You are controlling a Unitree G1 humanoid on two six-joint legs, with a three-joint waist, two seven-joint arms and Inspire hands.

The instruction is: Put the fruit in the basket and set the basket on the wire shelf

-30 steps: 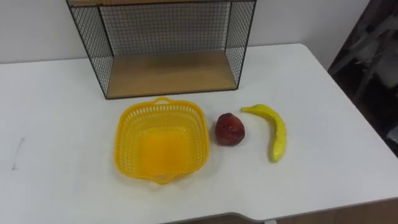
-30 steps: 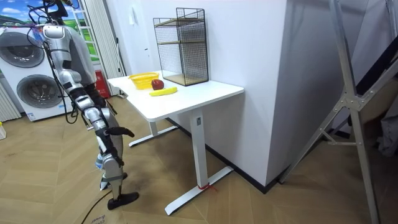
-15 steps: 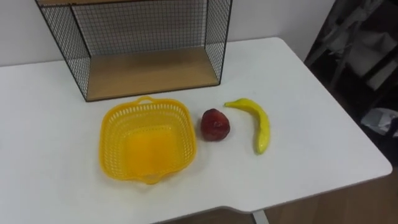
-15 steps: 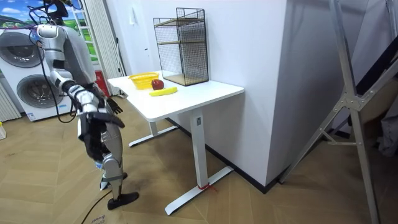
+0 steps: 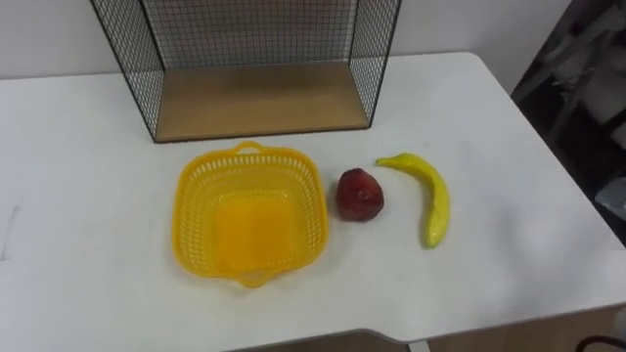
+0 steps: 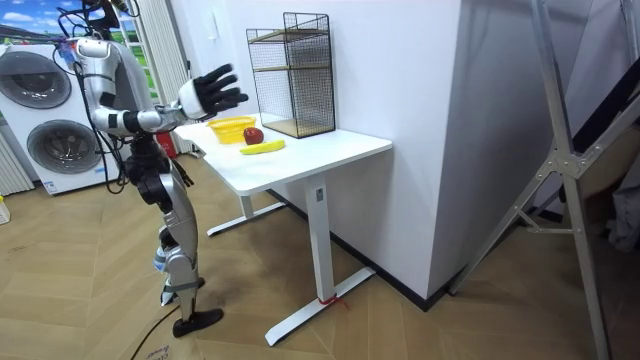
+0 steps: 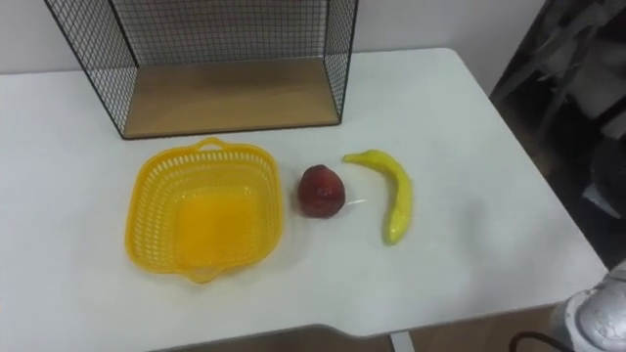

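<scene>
Basket [image 5: 193,220]: yellow lattice plastic, beside red fruit [image 5: 360,195] and banana [image 5: 435,200].

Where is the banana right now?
In the left eye view the banana lies on the white table toward the robot's right, apart from and just right of the red fruit beside the yellow basket.

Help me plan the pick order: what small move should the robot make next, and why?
Probably bring the open right hand down toward the apple: the basket is empty, both fruits lie on the table, and the apple sits just beside the basket's right side, closer than the banana.
</scene>
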